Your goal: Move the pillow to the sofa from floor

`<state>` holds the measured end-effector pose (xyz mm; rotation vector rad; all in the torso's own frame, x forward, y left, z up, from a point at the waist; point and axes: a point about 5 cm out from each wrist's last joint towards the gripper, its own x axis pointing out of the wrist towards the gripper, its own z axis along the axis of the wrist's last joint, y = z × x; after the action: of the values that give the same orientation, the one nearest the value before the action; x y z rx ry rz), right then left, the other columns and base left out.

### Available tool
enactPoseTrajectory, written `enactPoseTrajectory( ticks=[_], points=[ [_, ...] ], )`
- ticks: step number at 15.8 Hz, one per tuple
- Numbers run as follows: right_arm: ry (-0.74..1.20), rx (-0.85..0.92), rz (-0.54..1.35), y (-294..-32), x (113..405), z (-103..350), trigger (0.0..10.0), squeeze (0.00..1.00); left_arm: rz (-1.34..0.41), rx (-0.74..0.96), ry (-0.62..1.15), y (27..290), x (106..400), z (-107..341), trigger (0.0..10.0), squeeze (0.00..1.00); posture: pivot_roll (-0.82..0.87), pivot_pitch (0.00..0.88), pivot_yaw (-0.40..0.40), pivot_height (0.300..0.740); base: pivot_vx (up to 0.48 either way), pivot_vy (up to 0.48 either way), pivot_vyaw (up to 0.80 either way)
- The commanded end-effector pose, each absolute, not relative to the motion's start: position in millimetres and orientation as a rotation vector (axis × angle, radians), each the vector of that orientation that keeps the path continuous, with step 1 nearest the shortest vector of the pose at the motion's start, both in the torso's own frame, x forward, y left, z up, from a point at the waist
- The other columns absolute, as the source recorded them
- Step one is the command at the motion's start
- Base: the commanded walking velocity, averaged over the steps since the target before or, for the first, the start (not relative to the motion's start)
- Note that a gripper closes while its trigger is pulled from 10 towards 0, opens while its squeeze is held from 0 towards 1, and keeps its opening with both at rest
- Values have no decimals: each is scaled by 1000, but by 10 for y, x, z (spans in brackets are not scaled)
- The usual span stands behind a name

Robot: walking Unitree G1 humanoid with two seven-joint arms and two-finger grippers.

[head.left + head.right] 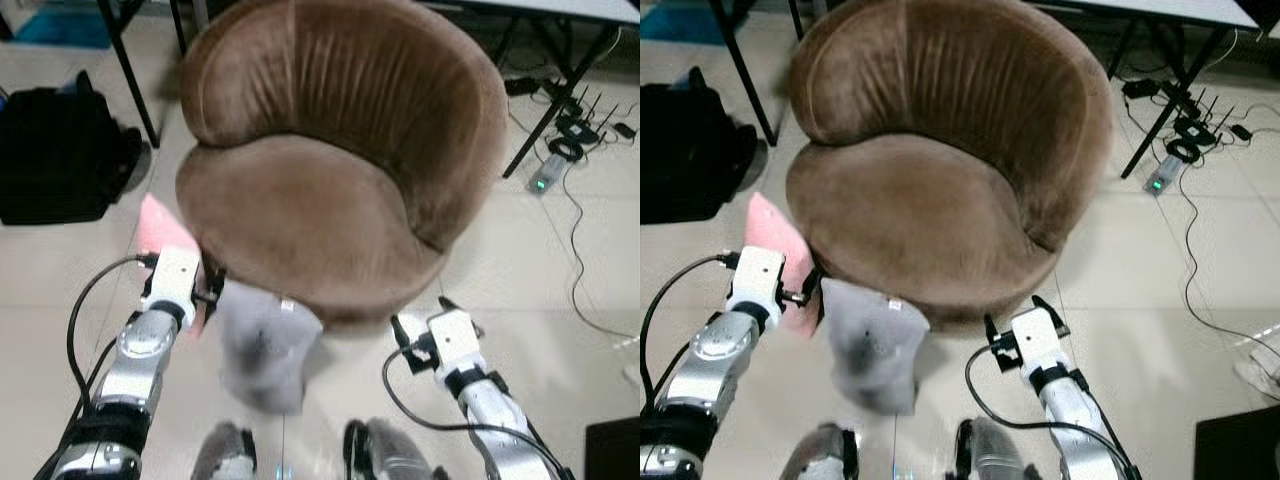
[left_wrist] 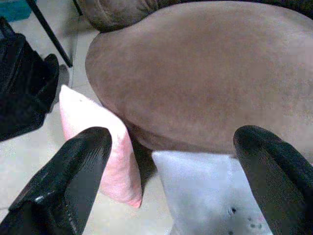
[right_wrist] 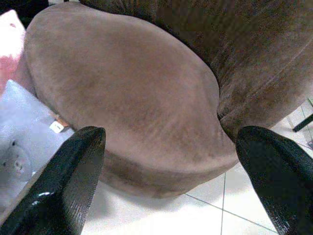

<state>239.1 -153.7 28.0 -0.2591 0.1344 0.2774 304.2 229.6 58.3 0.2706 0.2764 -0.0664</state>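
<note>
Both your pincers, left pincer [image 2: 171,147] and right pincer [image 3: 171,161], hang released with nothing lifted yet: the grey pillow [image 1: 262,345] leans on the floor [image 1: 500,290] against the sofa's [image 1: 320,200] front edge.

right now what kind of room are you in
Probably a living room doubling as a workspace: a round brown sofa chair on a tiled floor, pillows leaning against its base, and cables with a power strip under a desk.

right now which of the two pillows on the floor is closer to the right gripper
The grey pillow, leaning on the front of the brown sofa. The pink pillow stands farther off, beyond the left gripper; the right gripper holds nothing.
</note>
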Motion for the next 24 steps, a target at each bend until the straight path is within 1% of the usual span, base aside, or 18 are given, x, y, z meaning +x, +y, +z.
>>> enactPoseTrajectory(
  ticks=[1,4,5,6,7,8,9,11,13,14,19,21,23,24],
  points=[
    [164,-265,273,-1566,2356,264,10000,0,-58,256,307,2282,2996,503,10000,0,83,190,-78,642,0,0,0],
    [187,-267,277,-1530,2318,353,10000,0,-18,188,321,2307,2979,465,10000,0,82,185,-77,612,0,0,0],
    [116,-234,215,-1580,2346,454,10000,0,-83,127,165,2187,2929,565,10000,0,83,182,-77,598,0,0,0],
    [39,-205,174,-1588,2350,553,10000,0,-116,108,48,2100,2839,638,10000,0,84,169,-73,583,0,0,0],
    [14,-191,150,-1570,2329,587,10000,0,-127,73,17,2013,2724,630,10000,0,85,168,-71,568,0,0,0],
    [15,-186,136,-1552,2299,583,10000,0,-152,77,-4,1908,2608,613,10000,0,88,168,-72,553,0,0,0],
    [16,-205,151,-1501,2270,550,10000,0,-147,70,2,1897,2555,576,10000,0,96,165,-71,538,0,0,0],
    [20,-209,162,-1463,2237,503,10000,0,-127,63,5,1960,2484,536,10000,0,110,159,-74,508,0,0,0],
    [-14,-238,168,-1461,2220,534,10000,0,-91,110,-41,1990,2436,580,10000,0,111,159,-75,508,0,0,0],
    [-31,-251,177,-1446,2222,554,10000,0,-107,144,-56,1992,2422,587,10000,0,110,161,-75,508,0,0,0],
    [-52,-246,154,-1407,2177,584,10000,0,-107,145,-52,1934,2384,585,10000,0,94,170,-75,508,0,0,0],
    [-68,-250,150,-1364,2176,590,10000,0,-124,184,-83,1900,2332,599,10000,0,89,176,-76,508,0,0,0],
    [-63,-255,164,-1188,2173,619,10000,0,-152,201,-100,1779,2304,600,10000,0,83,199,-76,508,0,0,0],
    [-59,-258,174,-1090,2146,653,10000,0,-143,192,-95,1785,2285,592,10000,0,76,204,-76,508,0,0,0]
  ],
)
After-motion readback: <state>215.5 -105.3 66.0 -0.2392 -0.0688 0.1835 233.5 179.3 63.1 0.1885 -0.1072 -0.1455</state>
